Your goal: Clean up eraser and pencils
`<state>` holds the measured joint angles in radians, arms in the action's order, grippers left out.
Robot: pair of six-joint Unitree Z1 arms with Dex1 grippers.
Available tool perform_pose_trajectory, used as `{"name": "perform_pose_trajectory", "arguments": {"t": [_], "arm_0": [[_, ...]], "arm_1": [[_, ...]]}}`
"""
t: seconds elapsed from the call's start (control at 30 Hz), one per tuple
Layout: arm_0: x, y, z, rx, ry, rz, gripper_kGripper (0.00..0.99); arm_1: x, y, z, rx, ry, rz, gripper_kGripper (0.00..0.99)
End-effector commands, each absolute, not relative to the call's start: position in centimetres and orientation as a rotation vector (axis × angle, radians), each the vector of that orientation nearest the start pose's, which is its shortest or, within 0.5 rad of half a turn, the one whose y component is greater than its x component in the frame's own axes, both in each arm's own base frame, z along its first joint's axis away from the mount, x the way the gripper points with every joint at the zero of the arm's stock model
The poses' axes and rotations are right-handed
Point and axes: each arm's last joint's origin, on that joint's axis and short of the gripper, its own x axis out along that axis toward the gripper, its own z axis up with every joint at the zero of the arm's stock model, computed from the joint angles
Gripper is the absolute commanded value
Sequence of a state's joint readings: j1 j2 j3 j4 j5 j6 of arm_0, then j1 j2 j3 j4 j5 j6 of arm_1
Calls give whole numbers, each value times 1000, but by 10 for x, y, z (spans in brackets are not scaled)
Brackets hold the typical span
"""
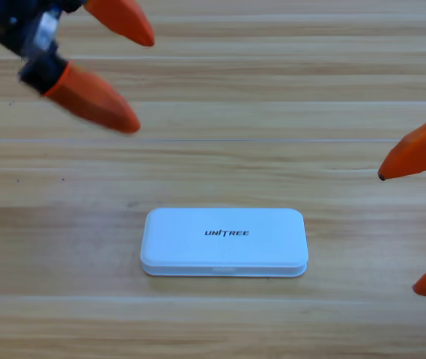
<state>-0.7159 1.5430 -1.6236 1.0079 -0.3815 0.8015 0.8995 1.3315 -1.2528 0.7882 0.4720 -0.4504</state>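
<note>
Surface: wooden table [213,112], planks running 9-to-3 | white Unitree case [224,241] lid closed, flat just below centre; eraser and pencils not visible | left gripper [144,78] at 10 o'clock, jaws spread wide, gripping nothing, above the table | right gripper [411,224] at 3 o'clock edge, jaws spread, nothing between them

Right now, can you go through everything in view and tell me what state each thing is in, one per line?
white case: lid shut, lying flat on the wooden table, logo side up.
left gripper: open, holding nothing, at the upper left, apart from the case.
right gripper: open, holding nothing, at the right edge, partly cut off.
eraser and pencils: not visible anywhere on the table.
</note>
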Motion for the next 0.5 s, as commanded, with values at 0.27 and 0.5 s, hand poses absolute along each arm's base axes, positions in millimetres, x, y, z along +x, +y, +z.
{"name": "perform_pose_trajectory", "arguments": {"t": [0.27, 0.5], "arm_0": [[138, -232, 404, 901, 524, -1637, 990], [138, -229, 406, 912, 521, -1607, 990]], "arm_1": [[125, 187, 385, -542, 662, 1464, 945], [125, 187, 385, -542, 662, 1464, 945]]}}
